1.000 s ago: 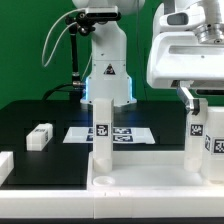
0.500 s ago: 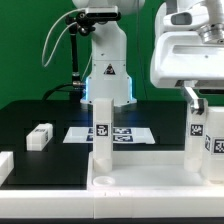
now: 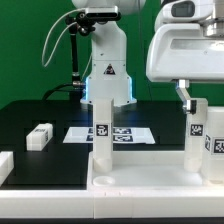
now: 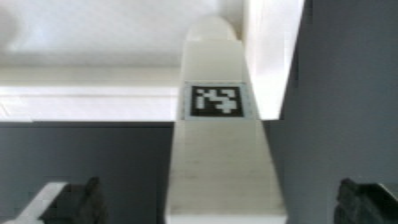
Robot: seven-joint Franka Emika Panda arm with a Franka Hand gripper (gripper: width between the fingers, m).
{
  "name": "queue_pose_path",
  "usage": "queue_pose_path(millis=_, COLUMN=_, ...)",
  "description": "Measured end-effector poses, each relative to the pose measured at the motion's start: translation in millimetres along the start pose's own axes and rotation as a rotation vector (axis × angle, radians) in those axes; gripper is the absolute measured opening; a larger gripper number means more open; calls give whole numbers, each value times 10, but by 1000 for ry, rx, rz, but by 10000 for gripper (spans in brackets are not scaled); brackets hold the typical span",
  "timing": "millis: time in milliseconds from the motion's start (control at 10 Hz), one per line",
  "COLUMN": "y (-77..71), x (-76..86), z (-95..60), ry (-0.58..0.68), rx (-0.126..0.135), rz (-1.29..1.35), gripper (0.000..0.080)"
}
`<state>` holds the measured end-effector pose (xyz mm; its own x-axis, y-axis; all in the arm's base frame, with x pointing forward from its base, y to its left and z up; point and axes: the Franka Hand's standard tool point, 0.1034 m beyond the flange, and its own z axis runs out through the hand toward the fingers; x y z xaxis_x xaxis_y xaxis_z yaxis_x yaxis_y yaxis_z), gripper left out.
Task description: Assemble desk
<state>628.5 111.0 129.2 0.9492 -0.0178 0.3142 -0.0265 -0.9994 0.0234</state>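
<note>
The desk panel [image 3: 130, 185], a white rimmed tray, lies at the front of the exterior view. One white leg [image 3: 102, 135] stands upright on it at its left, and two tagged legs [image 3: 197, 135] [image 3: 214, 150] stand at its right. My gripper [image 3: 190, 97] hangs just above the right-hand legs. In the wrist view a tagged leg [image 4: 217, 140] runs down the middle between my dark fingertips [image 4: 71, 200], which stand wide on either side without touching it. My gripper [image 4: 219, 205] is open. The panel [image 4: 89, 60] shows beyond the leg.
A loose white leg [image 3: 39, 136] lies on the black table at the exterior view's left, and another white part [image 3: 4, 165] sits at the left edge. The marker board [image 3: 75, 134] lies behind the panel, in front of the arm's base [image 3: 108, 80].
My gripper has stayed above the right-hand legs. Its jaws stay open and the parts have not moved.
</note>
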Motion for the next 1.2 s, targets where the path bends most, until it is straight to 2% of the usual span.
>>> queue_pose_path(millis=100, y=43, x=36, z=-6, ry=-40, rx=-3, rz=10, gripper=649)
queue_pose_path(millis=200, y=87, x=-8, z=-16, ry=-138, rx=-6, rz=21, gripper=649)
queue_pose_path(millis=300, y=128, x=63, z=-59, ry=-230, rx=-9, rz=43, gripper=649)
queue_pose_path(millis=400, y=103, x=167, z=-59, ry=-253, rx=-6, rz=70, gripper=649)
queue_pose_path(millis=500, y=69, x=183, z=-23, ry=-243, rx=6, rz=79, gripper=649)
queue_pose_path(millis=600, y=106, x=169, z=7, ry=-250, rx=8, rz=87, gripper=649)
queue_pose_path(millis=700, y=131, x=167, z=20, ry=-251, rx=6, rz=92, gripper=649)
queue_pose_path(millis=900, y=42, x=128, z=59, ry=-253, rx=1, rz=104, gripper=649)
queue_pose_path(millis=1100, y=50, x=116, z=69, ry=-255, rx=-3, rz=129, gripper=649)
queue_pose_path(millis=1200, y=51, x=116, z=70, ry=-255, rx=-3, rz=129, gripper=519)
